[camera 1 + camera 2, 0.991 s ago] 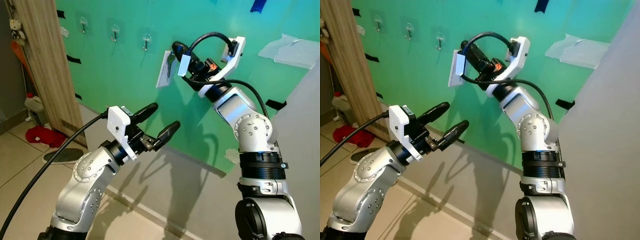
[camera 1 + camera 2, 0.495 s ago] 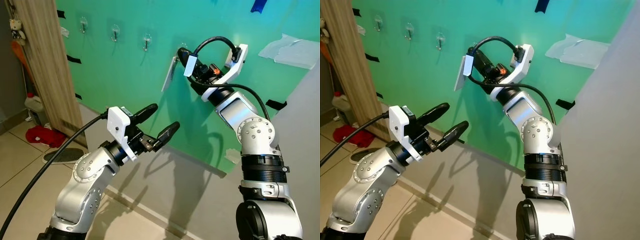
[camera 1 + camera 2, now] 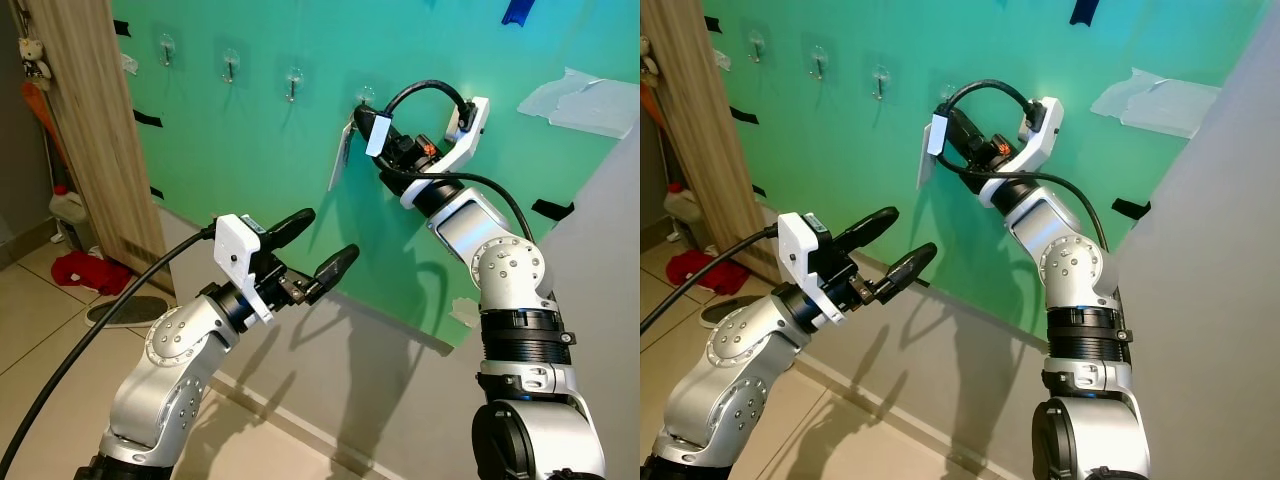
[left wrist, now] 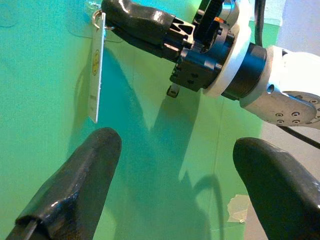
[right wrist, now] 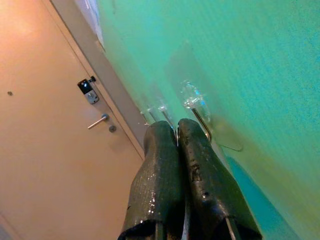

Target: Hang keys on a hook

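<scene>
My right gripper (image 3: 362, 113), at upper centre of the frame, pinches the key ring with its white tag (image 3: 344, 157) against the green wall (image 3: 250, 150), seemingly at a clear hook (image 5: 196, 112). My left gripper (image 3: 318, 245) hovers lower left, fingers spread.

The keys' white tag (image 3: 343, 160) hangs edge-on to the green wall, just below the right gripper's (image 3: 362, 106) closed fingertips, at the clear hook (image 5: 196, 107).
</scene>
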Robot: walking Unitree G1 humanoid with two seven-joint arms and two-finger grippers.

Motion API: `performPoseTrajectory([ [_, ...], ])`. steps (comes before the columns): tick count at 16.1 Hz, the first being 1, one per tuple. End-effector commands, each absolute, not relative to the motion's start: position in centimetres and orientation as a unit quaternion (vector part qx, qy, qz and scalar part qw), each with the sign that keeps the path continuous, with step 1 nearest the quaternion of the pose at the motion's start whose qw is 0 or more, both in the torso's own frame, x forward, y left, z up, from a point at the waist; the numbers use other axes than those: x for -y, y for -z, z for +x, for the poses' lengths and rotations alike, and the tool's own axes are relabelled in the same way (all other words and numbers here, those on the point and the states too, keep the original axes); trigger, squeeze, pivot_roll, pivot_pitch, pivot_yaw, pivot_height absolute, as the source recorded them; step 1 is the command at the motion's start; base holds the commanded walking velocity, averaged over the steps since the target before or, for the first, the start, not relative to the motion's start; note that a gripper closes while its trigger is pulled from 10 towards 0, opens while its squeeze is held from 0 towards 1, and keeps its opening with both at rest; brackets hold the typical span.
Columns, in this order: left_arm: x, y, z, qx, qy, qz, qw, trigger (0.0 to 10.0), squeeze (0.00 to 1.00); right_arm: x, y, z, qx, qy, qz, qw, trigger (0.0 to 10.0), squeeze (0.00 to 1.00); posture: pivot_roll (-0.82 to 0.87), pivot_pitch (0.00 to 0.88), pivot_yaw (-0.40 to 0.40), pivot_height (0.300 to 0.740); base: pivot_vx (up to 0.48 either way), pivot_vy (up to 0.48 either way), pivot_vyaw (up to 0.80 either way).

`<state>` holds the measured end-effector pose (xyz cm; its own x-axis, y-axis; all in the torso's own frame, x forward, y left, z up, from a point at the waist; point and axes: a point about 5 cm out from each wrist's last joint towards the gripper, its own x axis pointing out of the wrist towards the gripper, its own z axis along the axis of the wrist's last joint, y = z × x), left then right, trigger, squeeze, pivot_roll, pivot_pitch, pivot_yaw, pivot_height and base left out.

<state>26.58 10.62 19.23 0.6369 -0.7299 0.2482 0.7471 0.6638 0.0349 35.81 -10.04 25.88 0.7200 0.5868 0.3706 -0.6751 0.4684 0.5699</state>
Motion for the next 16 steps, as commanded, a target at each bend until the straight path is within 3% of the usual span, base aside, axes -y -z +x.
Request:
performPoseTrajectory([
  [1, -10.1, -19.8, 26.4, 0.129, 0.423, -0.029, 0.897, 10.0, 0.00, 10.9, -26.0, 36.2, 0.068, -0.347, 0.369, 0.859, 10.0, 0.00, 0.08, 0.000, -0.118, 0.740, 0.000, 0.000, 0.00],
  [9, -10.0, -19.7, 26.4, 0.127, 0.423, -0.029, 0.896, 10.0, 0.00, 11.5, -25.7, 37.0, 0.064, -0.308, 0.384, 0.868, 10.0, 0.00, 0.08, 0.000, -0.123, 0.740, 0.000, 0.000, 0.00],
  [16, -9.9, -19.5, 26.4, 0.124, 0.425, -0.028, 0.896, 10.0, 0.00, 11.1, -23.1, 37.3, -0.006, -0.283, 0.416, 0.864, 10.0, 0.00, 0.08, 0.000, -0.123, 0.740, 0.000, 0.000, 0.00],
])
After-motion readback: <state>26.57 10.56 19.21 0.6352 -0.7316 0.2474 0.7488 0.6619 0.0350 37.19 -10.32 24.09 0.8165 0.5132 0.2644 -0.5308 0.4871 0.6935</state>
